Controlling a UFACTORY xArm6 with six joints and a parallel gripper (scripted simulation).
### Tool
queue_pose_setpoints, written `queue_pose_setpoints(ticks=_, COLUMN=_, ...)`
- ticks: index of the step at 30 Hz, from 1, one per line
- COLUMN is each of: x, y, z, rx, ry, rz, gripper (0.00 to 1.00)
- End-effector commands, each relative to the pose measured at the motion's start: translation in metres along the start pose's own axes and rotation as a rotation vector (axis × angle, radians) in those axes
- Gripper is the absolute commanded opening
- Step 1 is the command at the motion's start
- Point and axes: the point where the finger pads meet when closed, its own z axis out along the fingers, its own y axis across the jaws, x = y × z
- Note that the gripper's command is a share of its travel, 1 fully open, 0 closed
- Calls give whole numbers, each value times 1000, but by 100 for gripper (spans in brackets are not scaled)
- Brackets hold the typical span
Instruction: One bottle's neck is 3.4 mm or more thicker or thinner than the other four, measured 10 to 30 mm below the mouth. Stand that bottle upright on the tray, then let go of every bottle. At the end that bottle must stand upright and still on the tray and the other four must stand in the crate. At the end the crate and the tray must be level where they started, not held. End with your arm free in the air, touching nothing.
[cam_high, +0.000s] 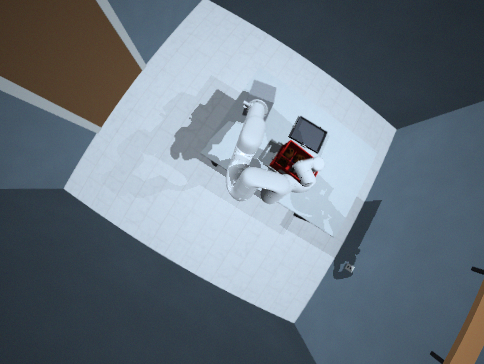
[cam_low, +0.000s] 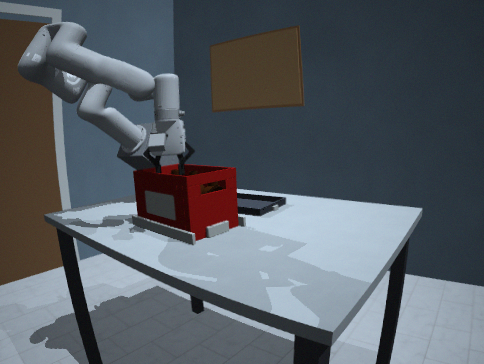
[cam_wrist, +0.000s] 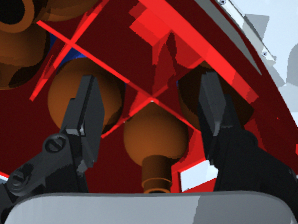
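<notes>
Gripper (cam_low: 170, 171) (cam_wrist: 149, 91) stands wide within the crate (cam_low: 161, 188) (cam_high: 271, 164), empty; the tray (cam_high: 308, 134) (cam_low: 274, 203) beside it awaits its bottle.

Crate (cam_high: 275, 159) (cam_low: 212, 216) (cam_wrist: 140, 96): red, smooth, satin, looks like plastic. Bottles in it: brown, smooth; the middle one (cam_wrist: 155, 135) reads low-gloss, material can't tell. Arm (cam_high: 263, 181) (cam_low: 102, 65): smooth, white, glossy highlights on the rounded shells. Claw (cam_low: 170, 168) (cam_wrist: 149, 91): dark matt fingers, metal or plastic unclear. Tray (cam_high: 308, 134) (cam_low: 258, 212): dark, smooth-looking. Desk (cam_low: 350, 240): pale smooth matt top. Door (cam_high: 60, 55) (cam_low: 25, 150): brown, matt, wood-like.
</notes>
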Motion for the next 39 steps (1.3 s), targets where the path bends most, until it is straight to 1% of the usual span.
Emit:
queue_pose_setpoints(ticks=1, x=1, y=-1, z=5, rx=2, ry=1, rz=1, gripper=65)
queue_pose_setpoints(ticks=15, x=1, y=-1, z=13, rx=2, ry=1, rz=1, gripper=65)
queue_pose_setpoints(ticks=33, x=1, y=-1, z=13, rx=2, ry=1, rz=1, gripper=65)
queue_pose_setpoints(ticks=34, x=1, y=-1, z=13, rx=2, ry=1, rz=1, gripper=0)
queue_pose_setpoints(ticks=39, x=1, y=-1, z=13, rx=2, ry=1, rz=1, gripper=0)
